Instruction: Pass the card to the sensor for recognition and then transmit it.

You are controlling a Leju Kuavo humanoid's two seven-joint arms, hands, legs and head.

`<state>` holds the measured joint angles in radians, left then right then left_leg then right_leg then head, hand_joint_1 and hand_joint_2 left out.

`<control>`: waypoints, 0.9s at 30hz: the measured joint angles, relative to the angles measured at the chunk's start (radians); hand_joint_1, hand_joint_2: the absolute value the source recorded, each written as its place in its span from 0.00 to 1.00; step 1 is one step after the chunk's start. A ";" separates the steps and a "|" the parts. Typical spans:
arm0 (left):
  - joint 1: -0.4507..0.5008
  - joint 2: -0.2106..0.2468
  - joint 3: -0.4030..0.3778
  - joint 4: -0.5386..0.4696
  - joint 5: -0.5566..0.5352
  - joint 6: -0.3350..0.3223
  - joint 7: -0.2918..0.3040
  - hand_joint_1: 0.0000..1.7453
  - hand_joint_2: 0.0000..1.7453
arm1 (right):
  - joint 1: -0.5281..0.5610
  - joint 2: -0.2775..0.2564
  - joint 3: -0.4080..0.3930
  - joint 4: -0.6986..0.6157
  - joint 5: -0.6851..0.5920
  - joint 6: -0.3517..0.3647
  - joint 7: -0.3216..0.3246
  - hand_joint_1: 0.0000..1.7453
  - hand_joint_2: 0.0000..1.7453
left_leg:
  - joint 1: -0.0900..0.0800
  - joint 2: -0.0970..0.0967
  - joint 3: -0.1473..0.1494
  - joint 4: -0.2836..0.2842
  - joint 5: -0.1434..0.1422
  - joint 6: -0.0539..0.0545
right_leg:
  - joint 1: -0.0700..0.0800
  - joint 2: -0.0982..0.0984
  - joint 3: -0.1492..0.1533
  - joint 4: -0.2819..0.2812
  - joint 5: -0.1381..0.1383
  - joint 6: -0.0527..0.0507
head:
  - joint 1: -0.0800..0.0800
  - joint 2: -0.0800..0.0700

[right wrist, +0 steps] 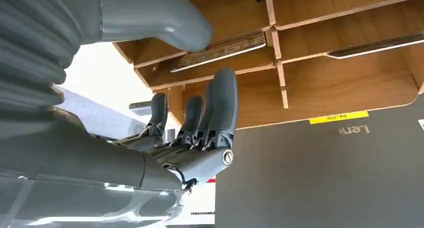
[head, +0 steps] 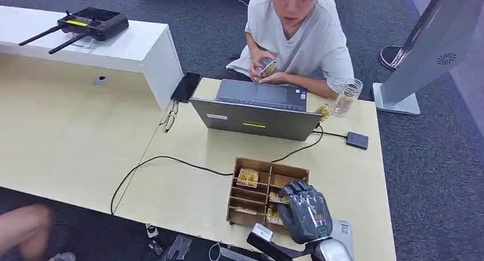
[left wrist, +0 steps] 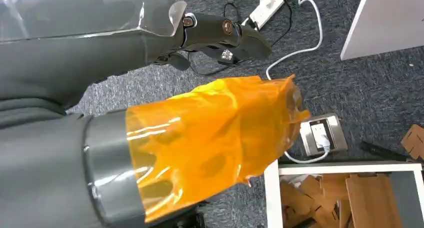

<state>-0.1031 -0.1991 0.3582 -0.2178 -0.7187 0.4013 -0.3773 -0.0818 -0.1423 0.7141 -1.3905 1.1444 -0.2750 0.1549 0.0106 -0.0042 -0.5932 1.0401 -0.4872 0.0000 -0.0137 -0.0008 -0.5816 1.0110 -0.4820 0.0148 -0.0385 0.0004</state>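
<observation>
Grey jointed right hand (head: 306,211) hovers with fingers spread, holding nothing, over a slotted wooden box (head: 244,201) with cards (head: 248,177) beneath it.

Head view looks down; right wrist closely shares its wooden tray (head: 242,188).

Bare worktop (head: 182,187) lies left of the wooden tray (head: 242,188), crossed only by a black cable (head: 171,159) running from the near edge toward the tray. Beyond the tray the open laptop (head: 257,119) stands as a wall, with a person (head: 297,38) seated behind it. At the far right a glass (head: 347,97) and a small black box (head: 357,140) stand. The right robot hand (head: 305,211) hangs over the tray's near right compartments, fingers spread, above the thin dividers (right wrist: 279,63).
</observation>
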 joint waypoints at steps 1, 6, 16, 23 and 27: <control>0.000 0.000 0.000 0.000 0.000 0.000 0.000 0.00 0.00 | 0.000 0.000 0.000 0.000 0.000 0.000 0.000 0.53 1.00 | 0.000 0.000 0.000 0.000 0.000 0.000 | 0.000 0.000 0.000 0.000 0.000 0.000 | 0.000 0.000; 0.000 0.000 -0.001 0.000 0.002 0.000 0.000 0.00 0.00 | -0.002 0.000 0.005 0.000 -0.003 0.003 0.001 0.55 1.00 | 0.000 0.000 0.000 0.000 0.000 0.000 | 0.000 0.000 0.000 0.000 0.000 0.000 | 0.000 0.000; 0.000 0.000 -0.002 0.000 0.006 0.000 0.000 0.00 0.00 | -0.005 0.000 0.010 0.003 -0.011 0.012 0.002 0.56 1.00 | 0.000 0.000 0.000 0.000 0.000 0.000 | 0.000 0.000 0.000 0.000 0.000 0.000 | 0.000 0.000; 0.000 0.000 -0.002 0.000 0.010 0.000 0.000 0.00 0.00 | -0.007 0.000 0.016 0.010 -0.013 0.018 0.003 0.53 1.00 | 0.000 0.000 0.000 0.000 0.000 0.000 | 0.000 0.000 0.000 0.000 0.000 0.000 | 0.000 0.000; 0.000 -0.001 -0.003 0.000 0.012 0.000 0.000 0.00 0.00 | -0.009 0.000 0.017 0.017 -0.015 0.018 0.003 0.54 1.00 | 0.000 0.000 0.000 0.000 0.000 0.000 | 0.000 0.000 0.000 0.000 0.000 0.000 | 0.000 0.000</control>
<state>-0.1031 -0.1999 0.3555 -0.2178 -0.7065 0.4017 -0.3773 -0.0911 -0.1423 0.7309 -1.3737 1.1292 -0.2571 0.1575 0.0107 -0.0041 -0.5931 1.0401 -0.4872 -0.0001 -0.0136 -0.0006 -0.5816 1.0111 -0.4820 0.0148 -0.0385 0.0004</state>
